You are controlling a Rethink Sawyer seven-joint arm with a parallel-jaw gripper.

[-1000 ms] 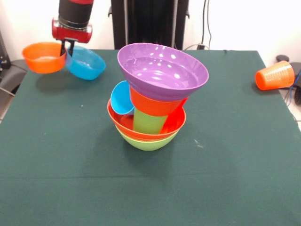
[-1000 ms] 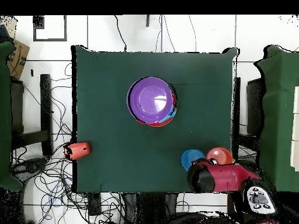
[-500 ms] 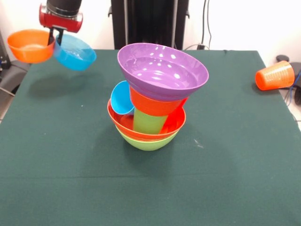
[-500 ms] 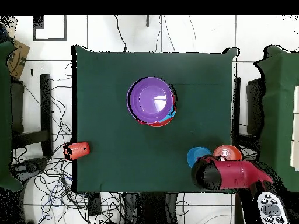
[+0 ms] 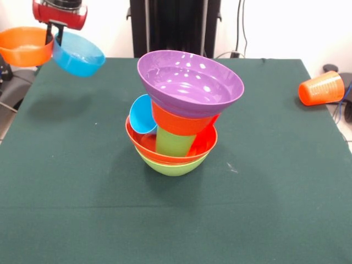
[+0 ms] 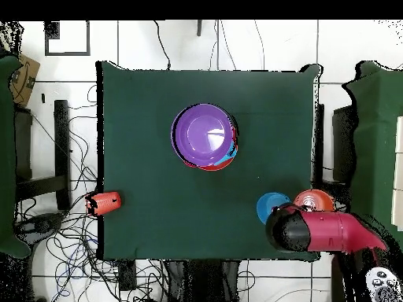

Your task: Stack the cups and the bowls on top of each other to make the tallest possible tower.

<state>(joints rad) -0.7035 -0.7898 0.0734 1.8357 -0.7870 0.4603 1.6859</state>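
My gripper (image 5: 55, 36) hangs at the upper left of the front view, shut on the touching rims of two small bowls, one orange (image 5: 23, 47) and one blue (image 5: 80, 55), both held in the air near the table's corner. In the overhead view the blue bowl (image 6: 272, 206) and orange bowl (image 6: 316, 200) show beside the red arm (image 6: 327, 233). The tower (image 5: 179, 118) stands mid-table: a lime green bowl (image 5: 172, 166), an orange-red bowl (image 5: 144, 144), a green cup (image 5: 174, 142), a light blue cup (image 5: 142, 115), an orange piece (image 5: 180, 123) and a tilted purple bowl (image 5: 190, 82) on top.
An orange cup (image 5: 322, 88) lies on its side at the table's right edge; it shows in the overhead view as the orange cup (image 6: 105, 202) at the left edge. The green table cloth (image 5: 264, 198) spreads all round the tower. Cables and chairs surround the table.
The gripper has risen and moved left in the front view, carrying both small bowls towards the table's side edge. The tower and the orange cup have not moved.
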